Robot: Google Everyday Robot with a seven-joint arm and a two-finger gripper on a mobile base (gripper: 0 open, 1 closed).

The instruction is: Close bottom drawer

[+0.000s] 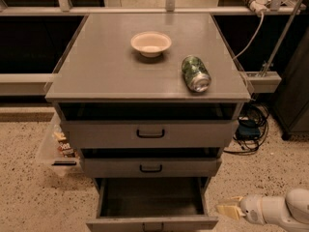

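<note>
We record: bottom drawer (152, 202), matt grey metal; bowl (150, 43), matt, pale; can (195, 73), shiny metal; floor (29, 202), speckled, rough; gripper (228, 210), smooth white plastic, low beside the drawer.

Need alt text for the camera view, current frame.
The bottom drawer of a grey three-drawer cabinet stands pulled open, and the robot's gripper sits low beside its right front corner. On the cabinet top rest a pale bowl and a green can lying on its side.

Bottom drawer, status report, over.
Gripper low right, apart from bottom drawer. Drawer pulled out. Bowl, can up on cabinet top.
</note>
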